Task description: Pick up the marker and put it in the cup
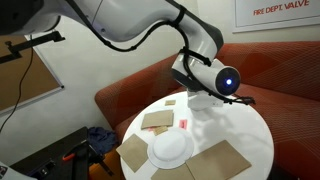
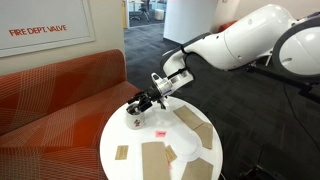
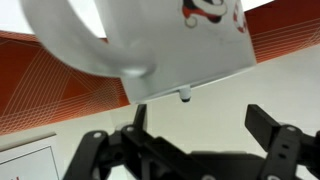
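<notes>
robotiq gripper [image 3: 200, 128], jaws spread and empty, near white ceramic mug [image 3: 150, 40]; stub at its edge is probably the thin black marker [image 3: 183, 95]. release stage; next, withdraw without knocking mug.

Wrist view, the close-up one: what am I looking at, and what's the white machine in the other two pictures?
It is a robot arm, steered by a person. Two room cameras show it over a round white table by a red sofa. The third camera rides on its wrist, behind the gripper, whose jaws stand apart, apparently holding nothing. The big white shape there is the cup. On the table lie brown cards and a white plate. I cannot make out the marker.
</notes>
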Tool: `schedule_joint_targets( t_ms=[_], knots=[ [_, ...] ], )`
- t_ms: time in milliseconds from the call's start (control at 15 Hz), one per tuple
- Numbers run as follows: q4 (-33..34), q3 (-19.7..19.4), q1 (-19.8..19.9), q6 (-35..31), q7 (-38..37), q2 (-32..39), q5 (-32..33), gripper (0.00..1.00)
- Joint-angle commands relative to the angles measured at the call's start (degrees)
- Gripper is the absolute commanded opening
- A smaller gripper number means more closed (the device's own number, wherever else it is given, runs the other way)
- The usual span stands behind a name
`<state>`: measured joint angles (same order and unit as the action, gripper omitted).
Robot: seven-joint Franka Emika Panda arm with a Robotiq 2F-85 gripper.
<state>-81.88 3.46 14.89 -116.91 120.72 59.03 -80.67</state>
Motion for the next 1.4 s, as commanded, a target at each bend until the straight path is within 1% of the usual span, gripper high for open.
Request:
schedule_joint_targets(
  t_ms=[0,400,533,800,1067,1333],
  knots=[
    [-3.2,-1.3,-0.6,-1.7,3.7,-2.2,-2.8,1.00],
    [-5.3,-1.2,-1.4,-0.7,8.7,-5.3,-4.8,1.00],
    [-6.9,-1.3,-1.8,-0.5,10.0,-7.4,-5.4,1.00],
    [-11.8,-1.6,-2.4,0.1,12.3,-13.8,-6.8,1.00],
    [-16.8,-2.3,-3.3,0.9,10.2,-21.4,-6.4,1.00],
    [-19.7,-3.1,-4.0,2.4,7.2,-27.0,-5.4,1.00]
  ],
)
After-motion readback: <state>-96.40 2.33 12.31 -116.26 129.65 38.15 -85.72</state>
